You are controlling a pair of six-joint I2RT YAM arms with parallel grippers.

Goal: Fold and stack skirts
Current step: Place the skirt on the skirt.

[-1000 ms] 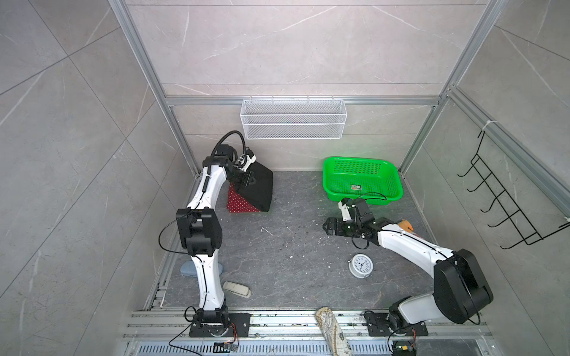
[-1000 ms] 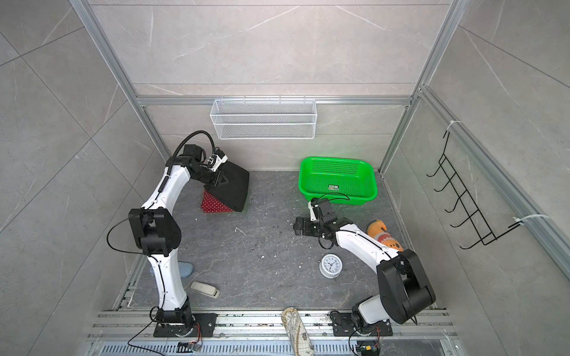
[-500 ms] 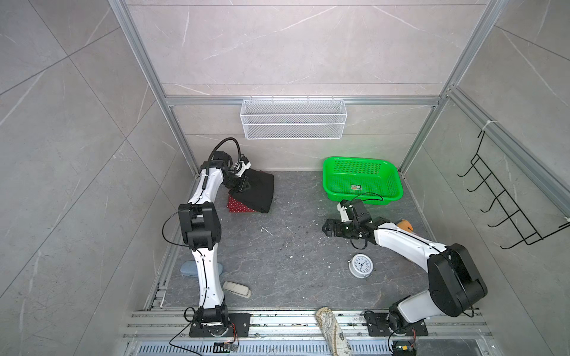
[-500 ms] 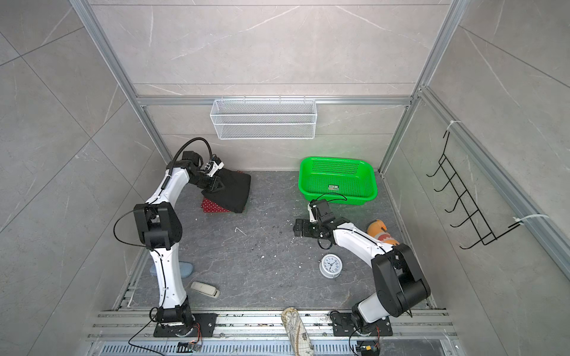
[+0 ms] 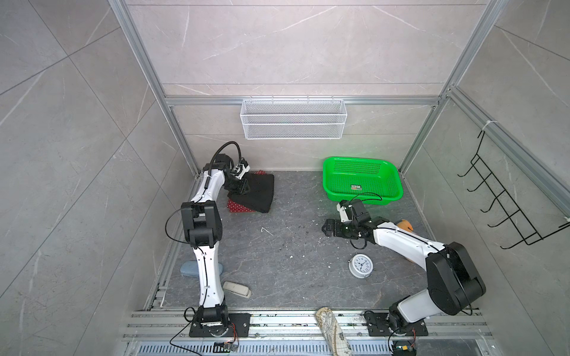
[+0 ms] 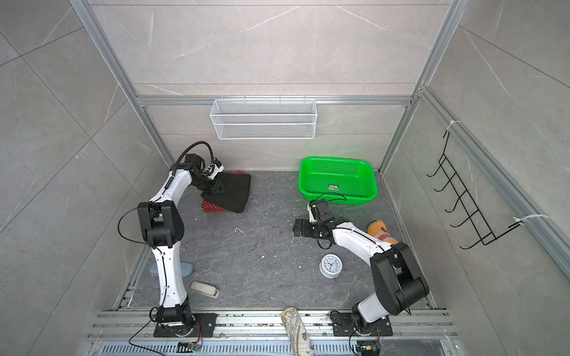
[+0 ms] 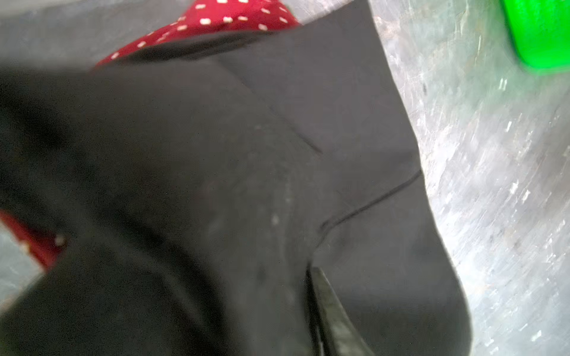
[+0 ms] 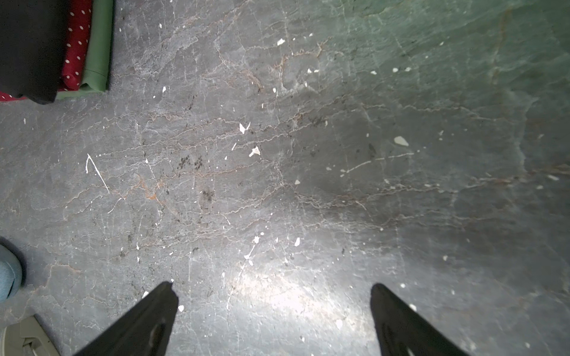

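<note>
**While low over the black skirt (image 5: 260, 192) at left, wide and empty at right**

Over to the back left corner of the desk (image 5: 283, 246), hard by the wall (image 5: 293, 152). Topped off with the black skirt (image 6: 236, 194), folded flat, plain in both top views. Peeking out from under it, at the near edge and the far corner: the red skirt (image 5: 237, 209), white dots and all. Seen from the right wrist view, layered neatly: black skirt (image 8: 27, 46) on top, red skirt (image 8: 77, 40) under it, green skirt (image 8: 98, 46) at the bottom, flat on the desk.

Down low over the black skirt with the left end effector (image 5: 240, 187), on the side nearest its arm. Cannot tell how far parted, nor whether gripping any cloth: just blurred black skirt (image 7: 277, 154) filling the left wrist view, with a corner of red skirt (image 7: 222, 15) beyond.

Across to the right end effector (image 5: 328, 229): hanging over bare desk right of centre, well apart from all three. Spread wide in the right wrist view, gripping nothing, only scuffed desk between the fingers (image 8: 145, 326).

Behind that arm, at the back right, the basket (image 5: 354, 160), bright green. Nearer the front, beside the same arm, the clock (image 5: 361, 265), face up.
</note>
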